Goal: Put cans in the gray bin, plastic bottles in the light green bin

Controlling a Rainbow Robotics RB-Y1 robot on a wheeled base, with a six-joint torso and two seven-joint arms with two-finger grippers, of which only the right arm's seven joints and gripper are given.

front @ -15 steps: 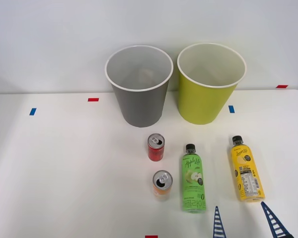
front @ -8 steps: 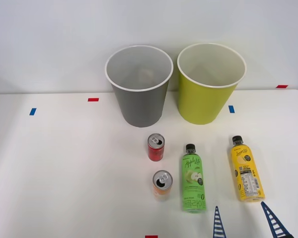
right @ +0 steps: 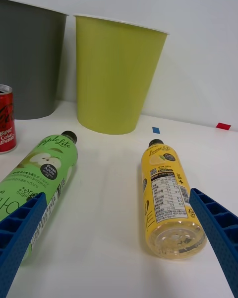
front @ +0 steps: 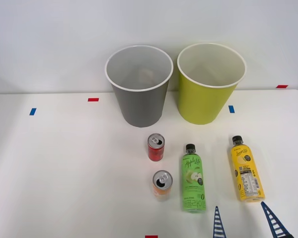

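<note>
So what we had was a plain white table [front: 64, 168] pushed up against a blank pale wall [front: 49, 34], with small tape marks stuck on the tabletop: blue ones [front: 33, 111] at the left and just right of the lime bin, red ones [front: 93, 99] at upper left, far right and the bottom edge. The gray bin [front: 139, 87] and the light green bin [front: 208, 84] stood upright side by side at the top centre of the frame, gray on the left, both white-rimmed. Below the gray bin the red can [front: 156, 147] stood upright, and the wrist shot let us read "Coke" on its side. The orange can [front: 162, 185] stood just below it, also upright; its label wasn't readable for us. Right of the cans the green bottle [front: 193, 178] lay flat, cap toward the bins, with an apple picture, script that looked like "Apple Lite" and "zero" lower down. Further right, apart from it, the yellow bottle [front: 247, 169] lay the same way, reading "Lemon Lite" over a block of small print we couldn't make out. The right gripper [front: 246, 224] sat at the bottom right of the frame, fingers spread wide and holding nothing, the yellow bottle lying between them just ahead of the tips.
</note>
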